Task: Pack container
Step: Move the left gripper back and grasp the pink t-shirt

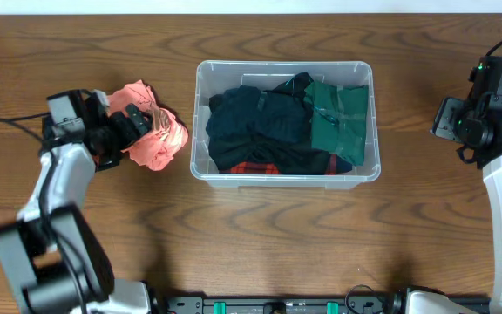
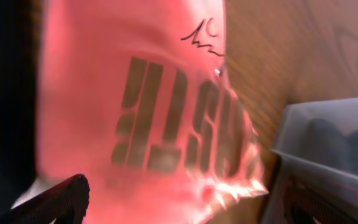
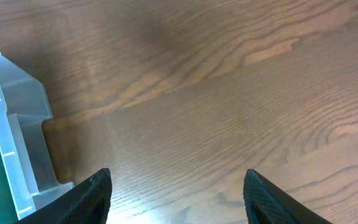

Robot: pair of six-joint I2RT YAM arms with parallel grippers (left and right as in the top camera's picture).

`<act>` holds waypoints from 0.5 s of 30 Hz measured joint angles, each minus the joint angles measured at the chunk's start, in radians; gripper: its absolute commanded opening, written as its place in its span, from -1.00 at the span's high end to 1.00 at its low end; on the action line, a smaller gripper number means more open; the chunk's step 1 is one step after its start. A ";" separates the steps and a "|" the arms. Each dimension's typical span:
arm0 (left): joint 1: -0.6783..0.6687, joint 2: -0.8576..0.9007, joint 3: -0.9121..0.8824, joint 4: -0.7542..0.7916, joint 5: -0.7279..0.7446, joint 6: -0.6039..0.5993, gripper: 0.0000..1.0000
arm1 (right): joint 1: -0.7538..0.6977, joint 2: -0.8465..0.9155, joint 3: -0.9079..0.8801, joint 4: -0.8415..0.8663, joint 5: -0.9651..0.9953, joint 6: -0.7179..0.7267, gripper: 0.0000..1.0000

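Observation:
The clear plastic container (image 1: 286, 64) stands mid-table and holds dark garments (image 1: 255, 122), a green one (image 1: 338, 118) and a red-and-black plaid piece (image 1: 255, 167). A crumpled coral-pink shirt with dark lettering (image 1: 151, 139) lies on the table just left of it. My left gripper (image 1: 139, 120) is open, its fingers wide apart on either side of the pink shirt (image 2: 148, 106), which fills the left wrist view between the jaws (image 2: 188, 205). The container's corner (image 2: 328, 130) shows at the right there. My right gripper (image 1: 451, 122) is open and empty (image 3: 176, 193) over bare wood, right of the container (image 3: 5, 130).
The wooden table (image 1: 260, 244) runs on in front of and behind the container. The arm bases stand along the near edge (image 1: 277, 305).

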 measured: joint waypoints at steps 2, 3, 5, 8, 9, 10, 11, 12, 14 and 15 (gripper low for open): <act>0.000 0.066 0.000 0.044 0.021 0.002 -0.96 | 0.000 0.001 0.000 0.000 -0.002 0.000 -0.33; 0.000 0.087 0.000 0.054 0.027 0.002 -0.96 | 0.000 0.001 0.000 0.000 -0.004 0.000 -0.33; 0.000 0.131 0.000 0.080 0.035 0.002 -0.96 | 0.000 0.001 0.000 -0.001 -0.005 0.000 -0.33; 0.006 0.138 0.000 0.102 0.053 0.001 -0.79 | 0.000 0.002 0.000 -0.002 -0.007 0.000 -0.33; 0.006 0.138 0.000 0.104 0.055 -0.004 -0.40 | 0.000 0.002 0.000 -0.002 -0.008 0.000 -0.33; 0.006 0.139 0.000 0.105 0.053 -0.007 0.09 | 0.000 0.002 0.000 -0.003 -0.008 0.000 -0.33; 0.006 0.144 0.000 0.104 0.054 -0.003 0.52 | 0.000 0.002 0.000 -0.003 -0.008 0.000 -0.33; 0.006 0.151 0.000 0.103 0.059 -0.002 0.75 | 0.000 0.002 0.000 -0.003 -0.008 0.000 -0.33; 0.005 0.159 0.000 0.102 0.073 -0.002 0.88 | 0.000 0.002 0.000 -0.003 -0.010 0.000 -0.33; 0.006 0.159 0.000 0.103 0.079 -0.001 0.88 | 0.000 0.002 0.000 -0.003 -0.011 0.000 -0.33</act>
